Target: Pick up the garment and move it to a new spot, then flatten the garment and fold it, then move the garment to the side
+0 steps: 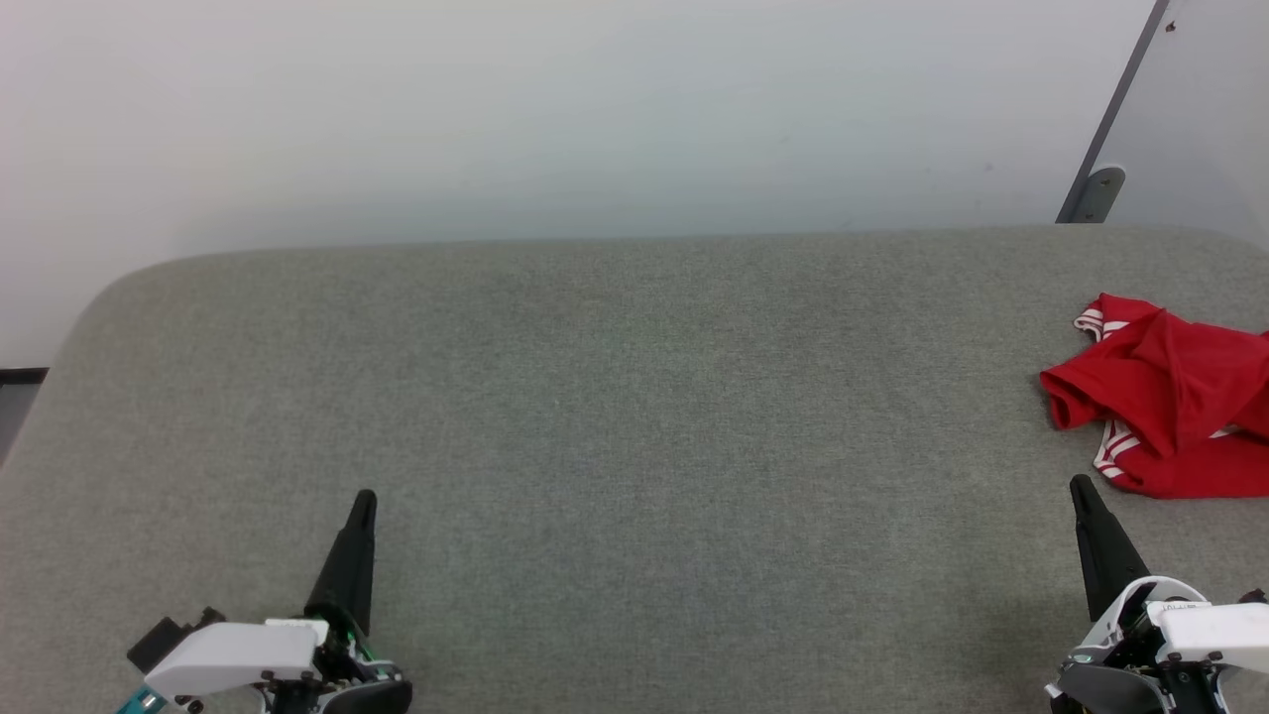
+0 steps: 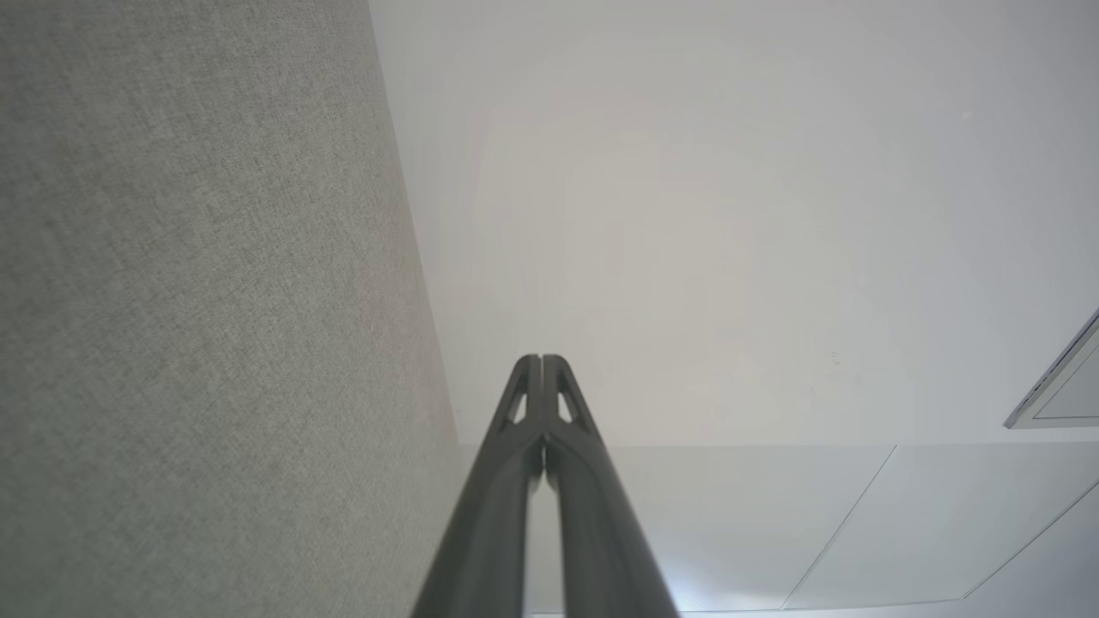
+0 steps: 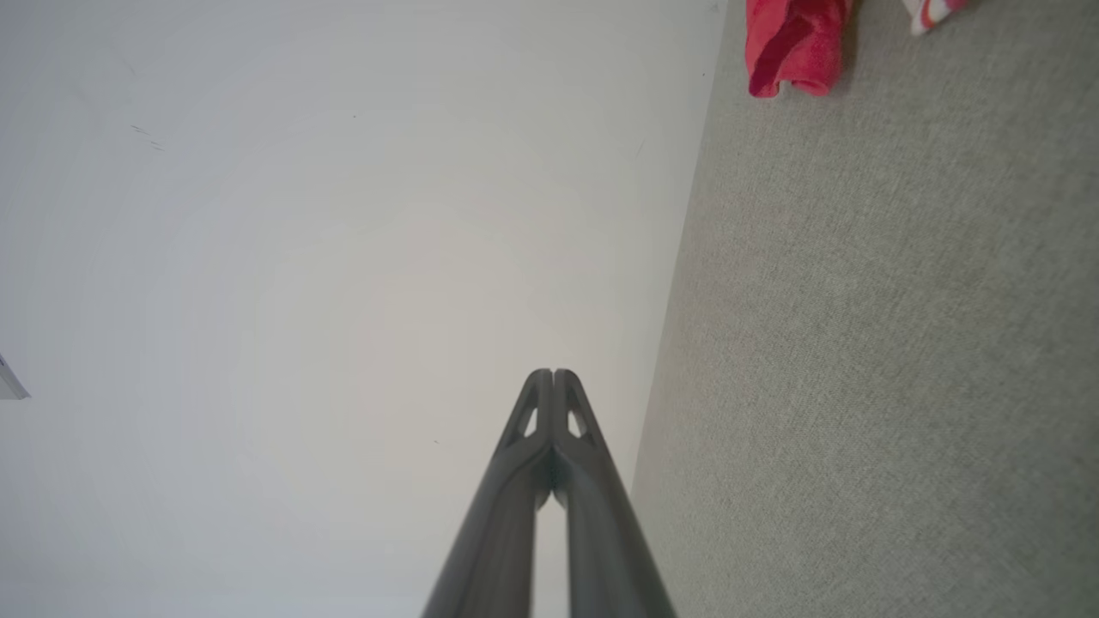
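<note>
The red shirt point(image 1: 1175, 402) is lying crumpled at the right side of the grey fabric-covered tabletop point(image 1: 634, 397), partly running out of the head view. Its white striped trim is showing at the upper left and lower left of the heap.

The right tool point(image 1: 1079, 488) is pointing up the head view, near the shirt's lower edge but apart from it. Its two dark fingers are pressing together and gripping nothing.

The left tool point(image 1: 365, 499) is sitting well apart from the shirt at the lower left. Its fingers are likewise meeting at the tips and holding nothing.

A pale wall point(image 1: 595, 119) is standing behind the tabletop.
</note>
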